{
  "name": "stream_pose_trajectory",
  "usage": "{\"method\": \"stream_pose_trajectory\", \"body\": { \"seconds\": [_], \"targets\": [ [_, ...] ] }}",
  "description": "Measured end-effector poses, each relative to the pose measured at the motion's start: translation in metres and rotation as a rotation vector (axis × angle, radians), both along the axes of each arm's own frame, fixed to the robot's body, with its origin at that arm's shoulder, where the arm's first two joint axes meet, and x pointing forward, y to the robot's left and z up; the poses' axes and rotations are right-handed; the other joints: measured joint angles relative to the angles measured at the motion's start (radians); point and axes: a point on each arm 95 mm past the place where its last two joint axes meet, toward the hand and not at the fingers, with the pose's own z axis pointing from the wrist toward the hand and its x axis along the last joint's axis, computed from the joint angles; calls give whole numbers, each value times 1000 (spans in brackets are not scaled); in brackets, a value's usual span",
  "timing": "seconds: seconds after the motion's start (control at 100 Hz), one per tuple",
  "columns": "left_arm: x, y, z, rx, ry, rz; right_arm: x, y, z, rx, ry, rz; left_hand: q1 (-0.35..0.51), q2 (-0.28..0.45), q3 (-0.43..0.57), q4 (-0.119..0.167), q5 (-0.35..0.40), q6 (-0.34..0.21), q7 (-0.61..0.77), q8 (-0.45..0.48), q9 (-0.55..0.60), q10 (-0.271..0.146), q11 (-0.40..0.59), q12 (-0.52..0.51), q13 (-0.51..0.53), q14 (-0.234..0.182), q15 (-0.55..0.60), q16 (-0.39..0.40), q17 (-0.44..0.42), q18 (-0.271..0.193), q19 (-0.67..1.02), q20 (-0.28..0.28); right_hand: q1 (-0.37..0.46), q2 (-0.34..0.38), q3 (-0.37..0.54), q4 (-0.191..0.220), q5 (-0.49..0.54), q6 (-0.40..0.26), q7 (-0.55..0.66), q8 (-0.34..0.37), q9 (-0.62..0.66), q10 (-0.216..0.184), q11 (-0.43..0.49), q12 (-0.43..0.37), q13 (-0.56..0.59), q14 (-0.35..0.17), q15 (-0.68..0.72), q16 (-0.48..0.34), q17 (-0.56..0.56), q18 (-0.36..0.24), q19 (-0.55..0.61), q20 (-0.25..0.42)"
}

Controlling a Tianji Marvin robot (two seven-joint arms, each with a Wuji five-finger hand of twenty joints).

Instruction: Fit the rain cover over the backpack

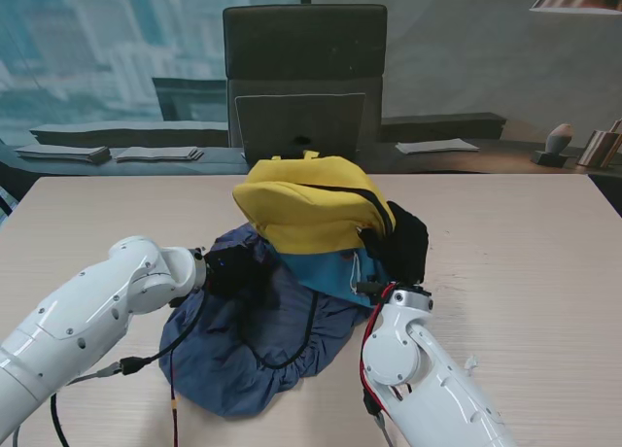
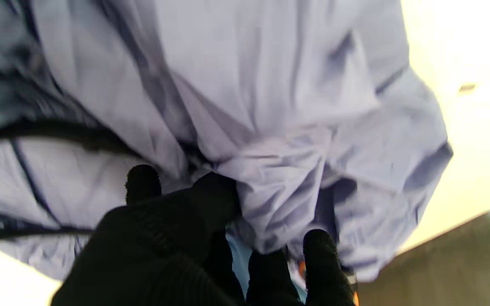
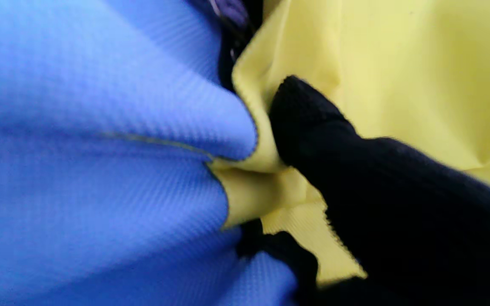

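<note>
A: Backpack (image 1: 316,219) first. We had it mid-table, yellow top with a light blue lower panel, lying partly on the rain cover (image 1: 255,345). The cover was the dark blue crumpled cloth spread on the side of the backpack nearer to us and to its left, black elastic edge looping through it.

B: Agreed. Hands?

A: Right hand (image 1: 398,245) was at the backpack's right side, black glove closed on the fabric. In the right wrist view one finger (image 3: 313,123) pressed into a yellow fold right where it met the blue panel, so we logged it as gripping the backpack.

B: Left hand (image 1: 231,268)?

A: At the backpack's left, in the cover. Left wrist view showed fingers (image 2: 143,182) reaching into the pale-looking cloth, a gathered wad just beside them. We called it still open at the cover.

B: Step?

A: We judged it as raising the backpack with the right while the left reached in to grasp the cover. Cover not yet over the yellow top at all.

B: Tips for doing it well?

A: We thought the left should catch the elastic hem, not loose middle cloth, or it just bunches. Right should hold the backpack steady and tipped so the hem can slide under. Pull slowly; thin fabric slips.

B: Surroundings?

A: Wooden table (image 1: 525,243), chair (image 1: 304,73) beyond the backpack, papers on the far ledge.
</note>
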Motion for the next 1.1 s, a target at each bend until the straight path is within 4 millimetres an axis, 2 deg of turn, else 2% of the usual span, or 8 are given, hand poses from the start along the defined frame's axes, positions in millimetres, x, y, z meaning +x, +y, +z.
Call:
{"method": "stream_pose_trajectory", "body": {
  "seconds": [0.19, 0.31, 0.39, 0.46, 0.53, 0.66, 0.84, 1.1],
  "targets": [
    [-7, 8, -4, 93, 25, 15, 0, 1, 0, -11, 2, 8, -15, -42, 65, 0, -11, 0, -28, -15, -24, 0, -124, -11, -37, 0, -115, -19, 0, 11, -100, -36, 0, 0, 0, 0, 0, 0, 0, 0, 0, 0, 0, 0, 0, 0, 0, 0, -1, 0, 0, 0],
    [-8, 11, -6, 117, 28, 25, 0, 2, -2, -27, 1, 13, -135, -89, 84, 0, -1, -44, 61, 3, -36, 1, -174, 2, -44, 0, -175, -19, -3, 23, -205, -38, 0, 1, 0, -2, 0, 0, 0, 0, 0, 0, 0, 0, 0, 0, 0, 0, -2, 0, 0, 0],
    [-9, 13, -8, 139, 43, 35, -1, 3, -2, -36, 1, 16, -300, -175, -31, 0, 42, -42, 135, 94, -67, 7, -217, 15, -62, 0, -243, -22, -7, 26, -297, -39, 0, 1, 0, -4, 0, 0, 0, 0, 0, 0, 0, 0, 0, 0, 0, 0, -9, 0, 0, 8],
    [-11, 18, -7, 160, 51, 45, -1, 4, -3, -64, -2, 26, -365, -230, -173, 0, 85, -81, 232, 253, -88, -4, -244, 15, -74, -2, -276, -23, -10, 34, -361, -35, 0, 2, 1, -5, 0, 0, 0, 0, 0, 0, 0, 0, 0, 0, 0, 0, -10, 0, 0, 10],
    [-13, 27, -2, 159, 28, 65, -1, 5, -3, -128, -11, 52, -410, -243, -254, 0, 135, -109, 313, 429, -64, -13, -174, 44, -74, -7, -276, -23, -10, 35, -382, 4, -2, 12, 1, -6, -1, -5, 0, 0, 0, 3, 3, 0, 0, 0, 11, -1, -11, 0, 11, 23],
    [-19, 49, 4, 158, -162, 79, -2, 5, -7, -292, -41, 119, -455, -241, -263, -7, 226, -130, 402, 608, -7, -29, -15, 50, -45, 16, -136, 25, 14, 41, -362, 53, -17, 17, 1, -17, -1, -24, 0, 1, 0, 3, 10, 0, 0, -4, 24, -1, -11, -4, 22, 50],
    [-36, 64, 11, 62, -250, 146, -4, 1, -16, -381, -44, 196, -480, -238, -261, -8, 243, -147, 418, 653, 70, -25, 47, 50, 44, 38, 14, 25, 9, 45, -3, 64, -21, 16, 2, -29, -1, -47, 1, 10, 0, 3, 10, 0, 0, -5, 24, -1, -24, -7, 23, 71],
    [-52, 75, 28, -105, -365, 192, -9, 5, -24, -619, -62, 239, -560, -27, -342, -17, 284, -125, 465, 692, 131, 9, 69, 50, 151, 58, 108, 74, 0, 49, 184, 79, -22, 13, 6, -29, 3, -50, 1, 11, 9, 3, 10, 1, 0, -7, 28, 0, 63, 2, 26, 96]
  ]
}}
